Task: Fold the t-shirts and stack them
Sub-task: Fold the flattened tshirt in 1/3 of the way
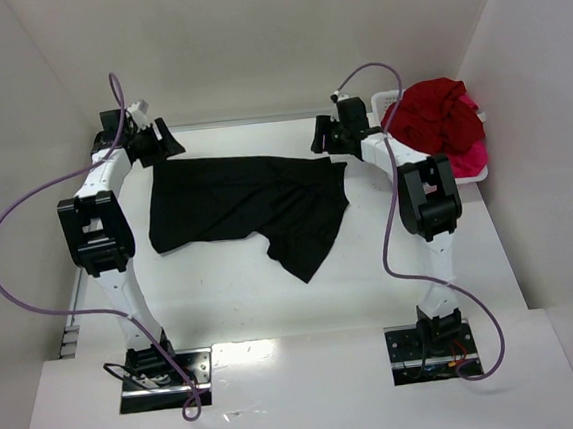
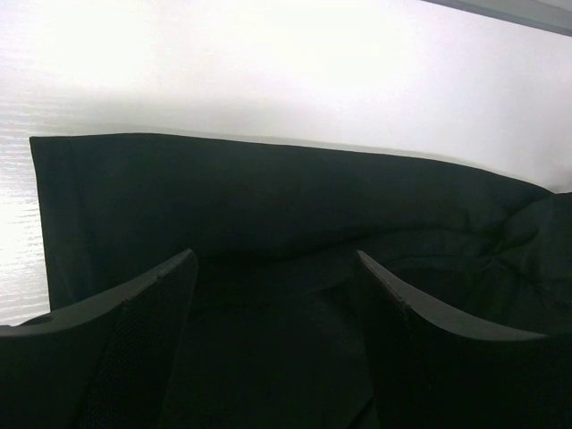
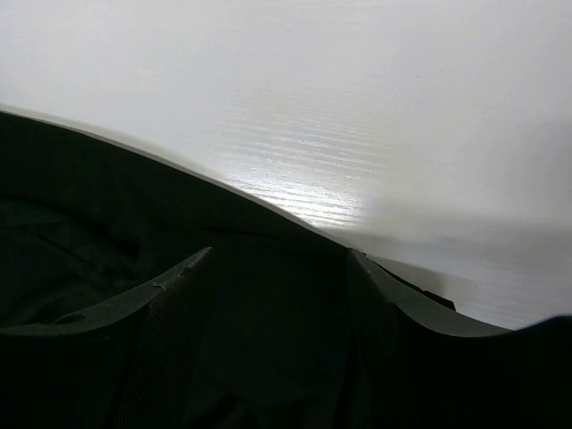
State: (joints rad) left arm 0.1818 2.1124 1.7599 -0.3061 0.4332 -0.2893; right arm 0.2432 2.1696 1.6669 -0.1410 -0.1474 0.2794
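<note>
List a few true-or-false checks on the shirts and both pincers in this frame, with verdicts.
1. The black t-shirt lies on the table. True.
2. The black t-shirt is folded into a neat square. False: it lies spread out unevenly, with one part reaching toward the near side.
3. The dark red t-shirt is heaped in the white basket at the far right. True.
4. The left pincer holds the pink t-shirt. False: it is at the black t-shirt's far left edge, and the pink one is in the basket.
5. The right pincer is shut tight. False: its fingers stand apart above black cloth.
</note>
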